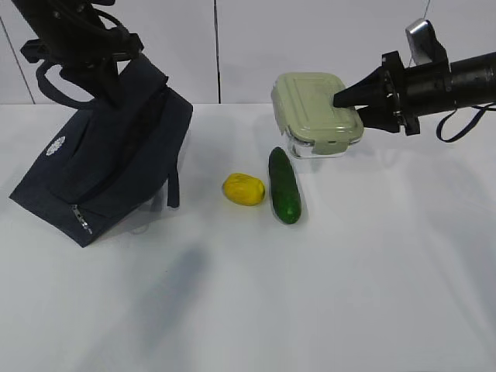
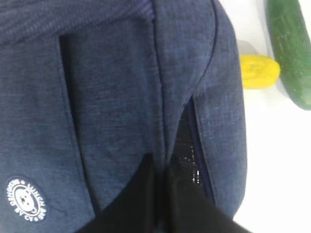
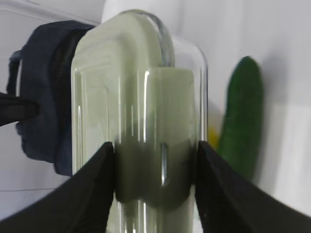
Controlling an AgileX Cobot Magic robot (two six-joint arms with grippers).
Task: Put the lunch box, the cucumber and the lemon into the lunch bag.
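Lying side by side on the tabletop, the lemon and cucumber sit between the lunch bag and the lunch box. Right jaws clench the lunch box at its end. Left jaws pinch the bag's fabric beside its open zip.

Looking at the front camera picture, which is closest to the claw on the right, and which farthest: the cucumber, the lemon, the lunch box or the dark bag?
1. Lunch box: in the right gripper itself, at the back.
2. Cucumber: on the table, below the box.
3. Lemon: just left of the cucumber.
4. Lunch bag: far left.
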